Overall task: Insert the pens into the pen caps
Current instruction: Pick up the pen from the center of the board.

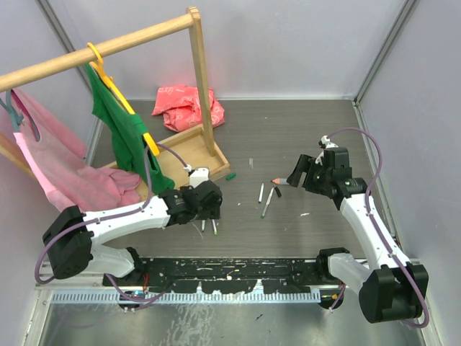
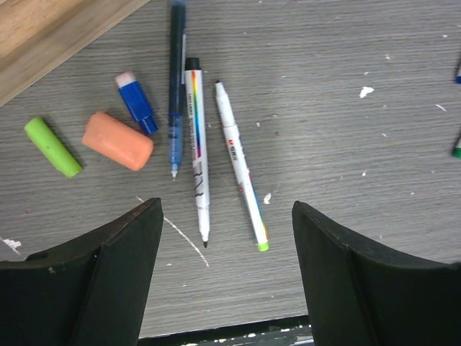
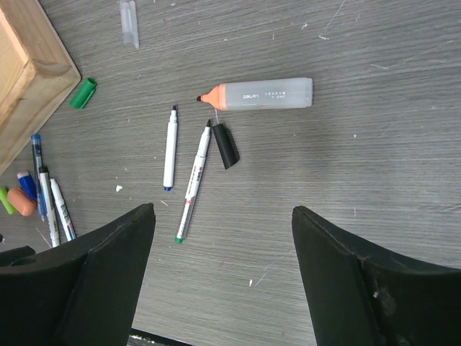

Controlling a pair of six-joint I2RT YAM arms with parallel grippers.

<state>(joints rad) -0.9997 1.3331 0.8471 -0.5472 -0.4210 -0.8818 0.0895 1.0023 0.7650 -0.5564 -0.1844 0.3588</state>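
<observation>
Pens (image 2: 196, 144) lie below the left pincer (image 2: 227, 209), its jaws apart; the right pincer (image 3: 223, 209) likewise apart near a black cap (image 3: 226, 146).

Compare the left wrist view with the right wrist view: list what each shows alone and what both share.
Left wrist only: the open left gripper. Right wrist only: the open right gripper, orange highlighter, black cap, dark green cap, clear cap and two middle pens seen whole. Both: the blue pen, two white pens beside it, lime cap, orange cap and blue cap (small in the right wrist view), plus the wooden base.
</observation>
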